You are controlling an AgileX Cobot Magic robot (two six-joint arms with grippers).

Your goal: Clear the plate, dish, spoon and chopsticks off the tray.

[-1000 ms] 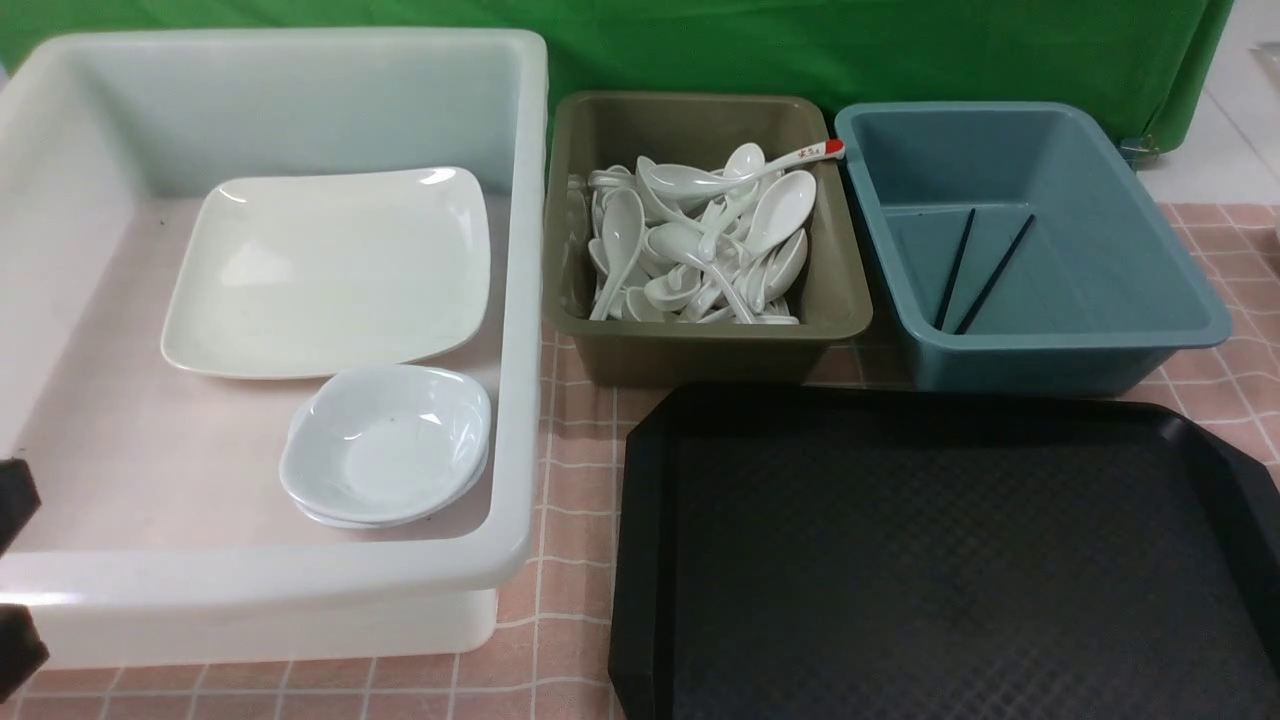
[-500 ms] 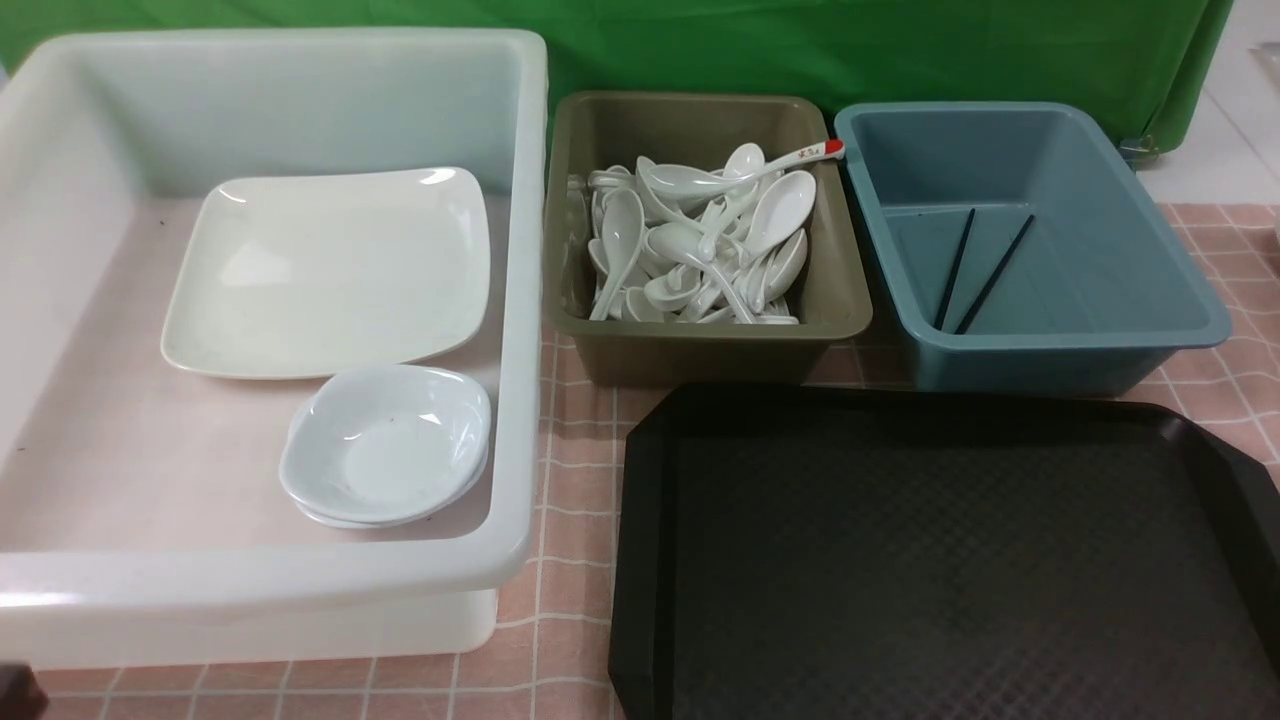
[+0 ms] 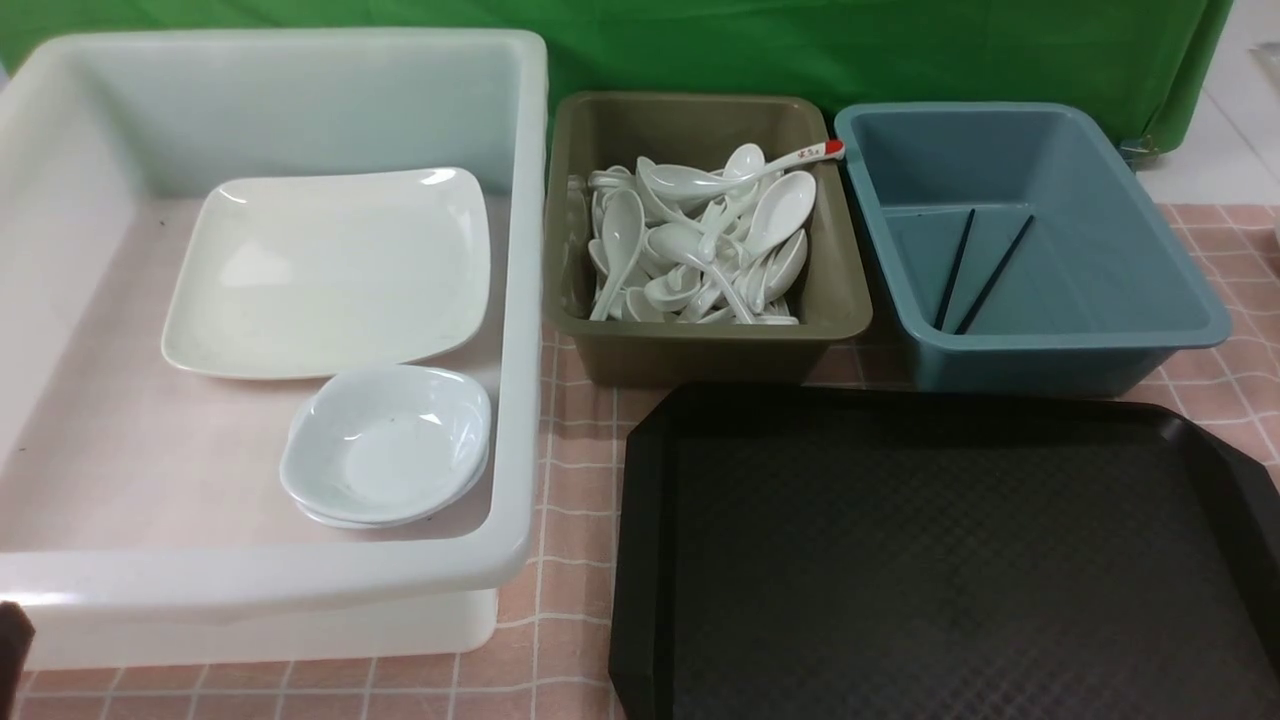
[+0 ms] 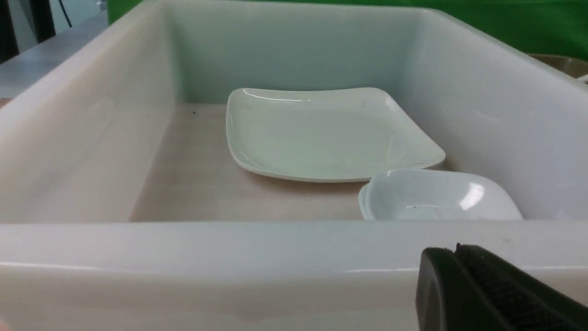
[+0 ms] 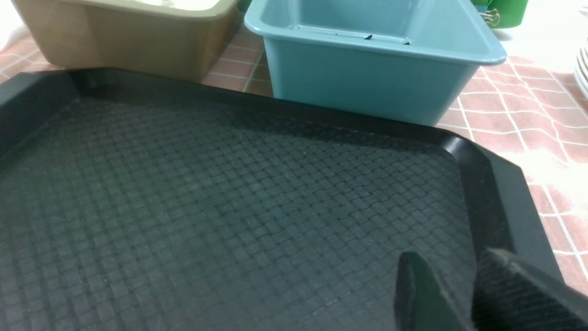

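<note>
I see the tray point(image 3: 940, 560) bare, plate point(image 3: 330, 270) in the tub point(image 3: 520, 300) left of it, chopsticks point(image 3: 975, 270) binned behind; left gripper point(image 4: 459, 250) pinched empty, right gripper point(image 5: 459, 271) narrowly parted, empty.

left tool point(image 4: 457, 250) closed; right tool point(image 5: 477, 262) seemingly parted, empty

Staged dish-sorting station, like a canteen return area mocked up in a lab, green backdrop cloth point(image 3: 800, 45) at the far side, pink checked tablecloth point(image 3: 575, 480), white tub point(image 3: 520, 300), olive bin point(image 3: 700, 345) of spoons, blue bin point(image 3: 1060, 365), black tray point(image 3: 640, 520)
</note>
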